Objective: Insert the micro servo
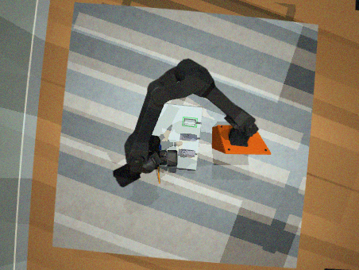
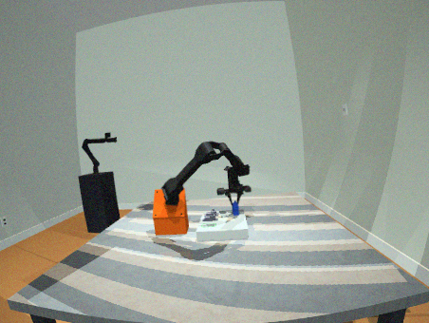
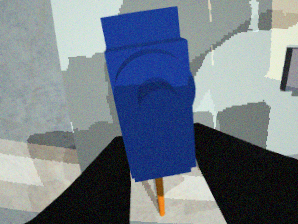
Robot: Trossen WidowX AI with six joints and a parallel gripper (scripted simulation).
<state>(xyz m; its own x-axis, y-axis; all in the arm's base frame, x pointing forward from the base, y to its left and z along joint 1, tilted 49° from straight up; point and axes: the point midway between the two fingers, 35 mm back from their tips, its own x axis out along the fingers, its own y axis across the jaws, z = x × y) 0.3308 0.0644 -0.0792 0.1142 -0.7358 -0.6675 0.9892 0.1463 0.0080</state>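
The loose blue micro servo [image 3: 154, 120] [image 2: 235, 208] [image 1: 160, 147] is at the deck's end far from the arm's base, with its round boss facing the wrist camera. Its orange cable [image 3: 161, 197] [image 1: 159, 175] trails out past the deck's edge. My gripper [image 3: 158, 138] [image 2: 235, 203] is shut on the servo, one black finger against each long side. Whether the servo touches the deck is hidden. The white deck [image 1: 188, 164] [image 2: 222, 233] carries the pocket's green outline [image 1: 183, 122] [image 2: 209, 225], with no servo inside it.
Two grey servos [image 1: 188, 137] [image 1: 187, 153] sit in a row with the marked pocket; the edge of one [image 3: 294, 70] shows in the wrist view. The orange base block [image 1: 254, 148] [image 2: 171, 223] stands beside the deck. A second arm on a black pedestal [image 2: 99, 201] stands beyond the table.
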